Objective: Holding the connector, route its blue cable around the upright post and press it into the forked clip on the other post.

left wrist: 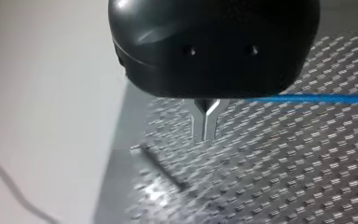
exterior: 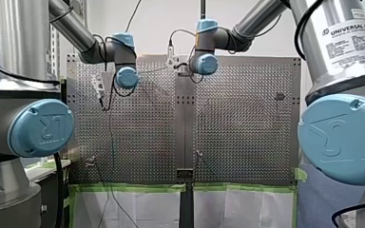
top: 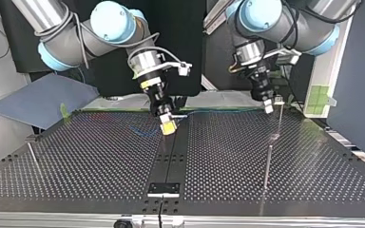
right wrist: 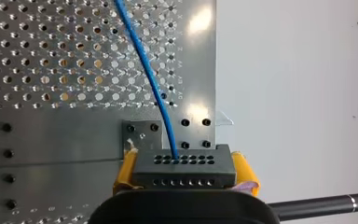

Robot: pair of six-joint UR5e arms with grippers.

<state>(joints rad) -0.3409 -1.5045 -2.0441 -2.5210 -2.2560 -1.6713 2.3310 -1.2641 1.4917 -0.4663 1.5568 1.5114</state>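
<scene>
Near far edge of perforated table (top: 100, 156) in top view, with right gripper (top: 168, 124) closed on dark grey multi-hole connector (right wrist: 184, 168), state of left gripper (top: 267, 105) unclear: risk of thin blue cable (right wrist: 144, 70) passing above metal forked clip (left wrist: 206, 112) if held high.

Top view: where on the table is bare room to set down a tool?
Bare: between the thin post and the centre bracket; the near corner right of the tall post. Crowded at the far edge: my right end effector with connector, blue cable, my left end effector.
</scene>
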